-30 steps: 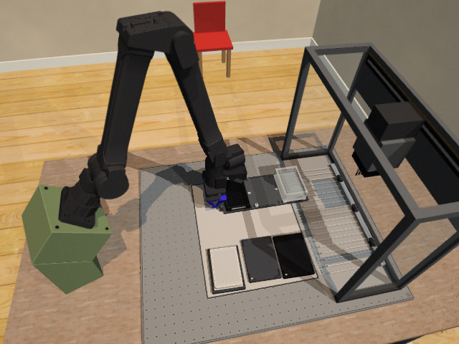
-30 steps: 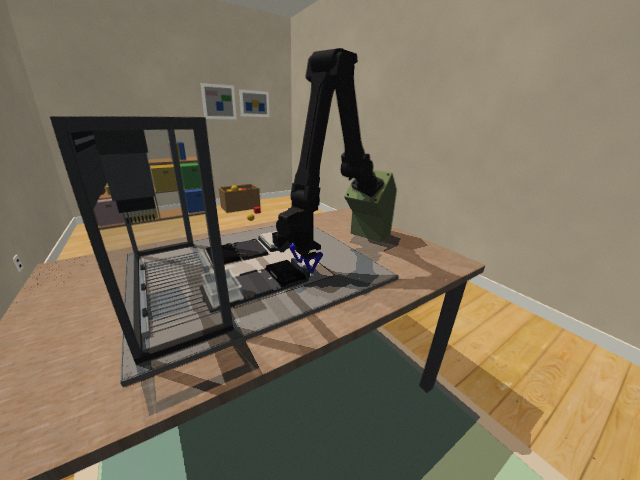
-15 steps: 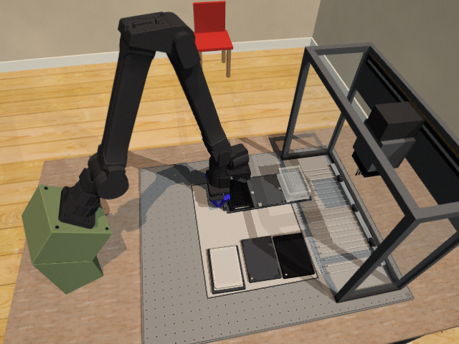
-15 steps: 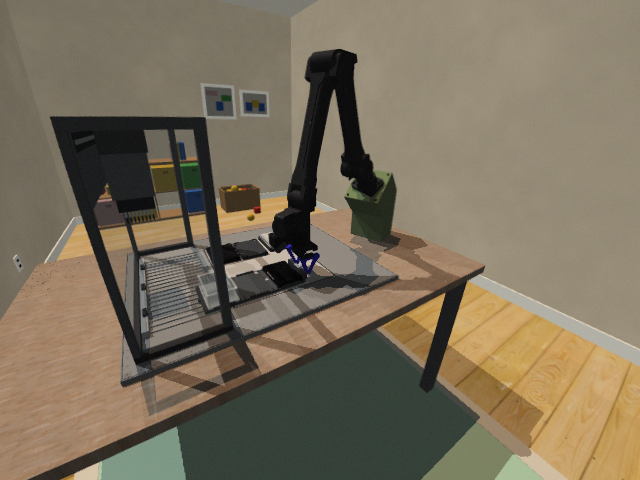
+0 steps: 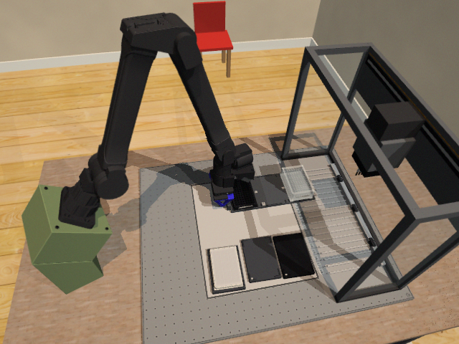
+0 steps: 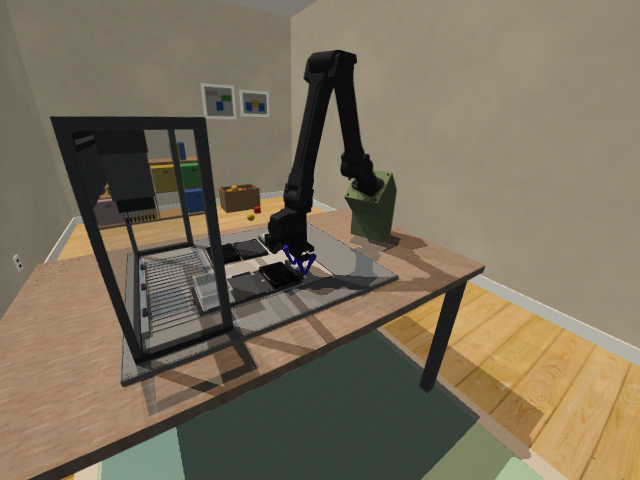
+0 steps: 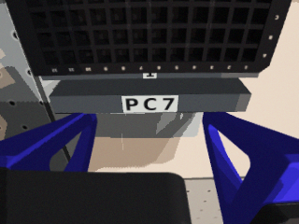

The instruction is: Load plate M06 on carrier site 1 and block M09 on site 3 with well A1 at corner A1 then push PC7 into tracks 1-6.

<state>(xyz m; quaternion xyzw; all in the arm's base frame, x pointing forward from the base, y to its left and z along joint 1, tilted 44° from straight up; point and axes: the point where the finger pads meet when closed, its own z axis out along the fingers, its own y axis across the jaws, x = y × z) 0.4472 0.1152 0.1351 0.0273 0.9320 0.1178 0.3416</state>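
- Top view: the gripper hangs low at the handle end of the plate carrier PC7, which lies on the pale apron with its far end reaching onto the loading rails.
- A black gridded plate sits on the carrier site next to the handle, a clear plate on the far site, and the middle site shows bare dark surface.
- Beside the apron, a white plate lies on the nearest nest; the middle nest and far nest show only dark flat tops.
- Exterior view: the arm rises from a green pedestal on the wooden table and bends down to the carrier end; the blue fingers stand apart and hold nothing, just beside the black plate.
- The instrument's black frame stands over the rails.
- Wrist view: the grey handle bar labelled PC7 fills the middle, the fingers spread wide on either side and up against it, pushing.
- Behind the handle lies the black plate's well grid, a small "1" tag at its edge.
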